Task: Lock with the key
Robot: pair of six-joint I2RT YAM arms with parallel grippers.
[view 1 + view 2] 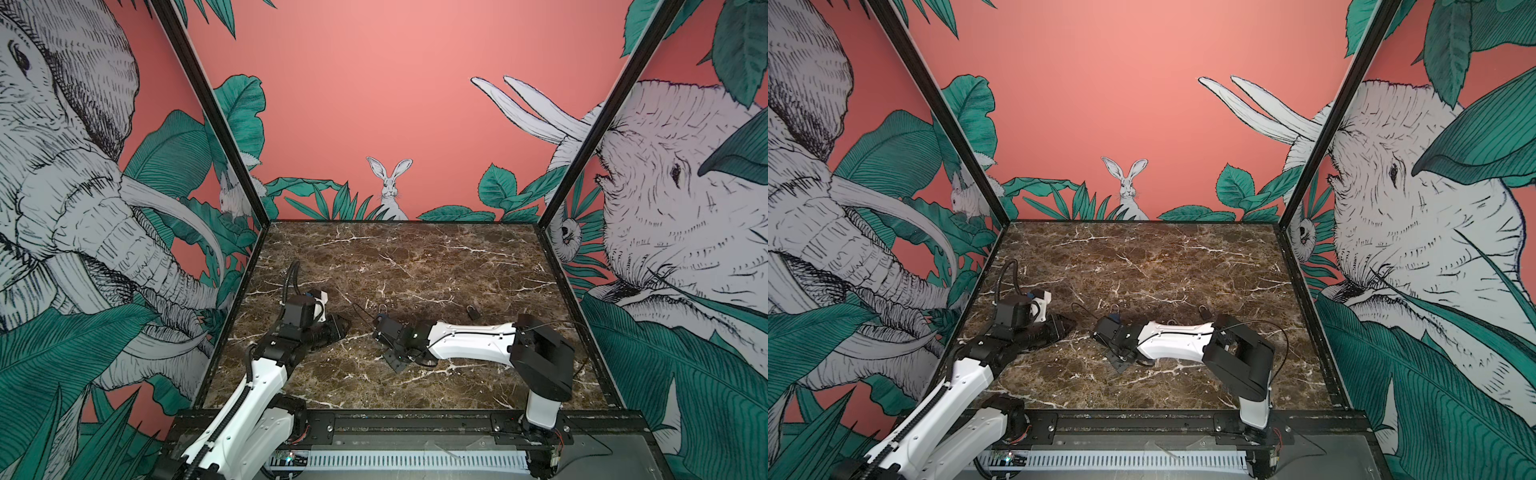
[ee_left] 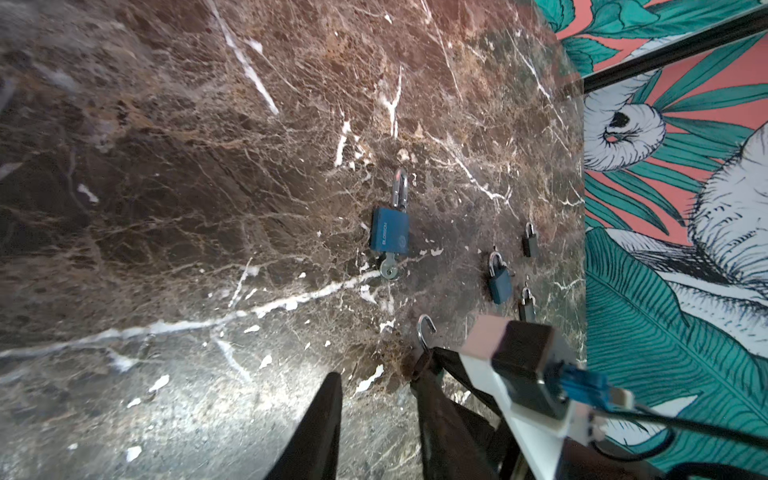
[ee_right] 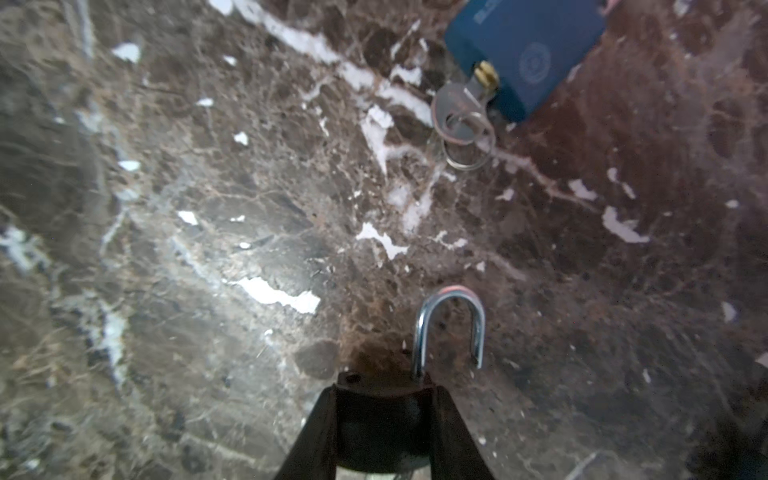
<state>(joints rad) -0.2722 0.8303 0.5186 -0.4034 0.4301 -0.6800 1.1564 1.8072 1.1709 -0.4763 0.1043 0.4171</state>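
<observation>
- Closest to the lens, at the bottom centre of the left wrist frame, the left gripper (image 2: 376, 386) has its fingers spread with bare marble between them, pinching nothing.
- Just to its right, the right gripper (image 3: 384, 388) fills the bottom centre of the right wrist frame. Its fingers are pressed onto the body of a dark padlock (image 3: 382, 415). The steel shackle (image 3: 451, 299) is open, one leg free, and arches away from the fingers.
- In both top views the two grippers face each other, near but apart, at the lower centre of the table (image 1: 415, 266).
- The blue padlock (image 2: 388, 230) lies flat at the centre of the left wrist frame. Its long axis runs up and down the frame, shackle at the top, and the key (image 2: 388, 270) sticks out of the bottom end, toward the left gripper.
- In the right wrist frame the same lock sits at the upper right, with the key's head pointing down-left. It looks nearer the right gripper, but that one is occupied, so the free left gripper seems better placed to take the key.
- Further right, three spare padlocks (image 2: 498, 282) lie near one another, between the blue padlock and the wall (image 2: 665, 249).
- Open marble lies to the left and above; only the right side is crowded.
</observation>
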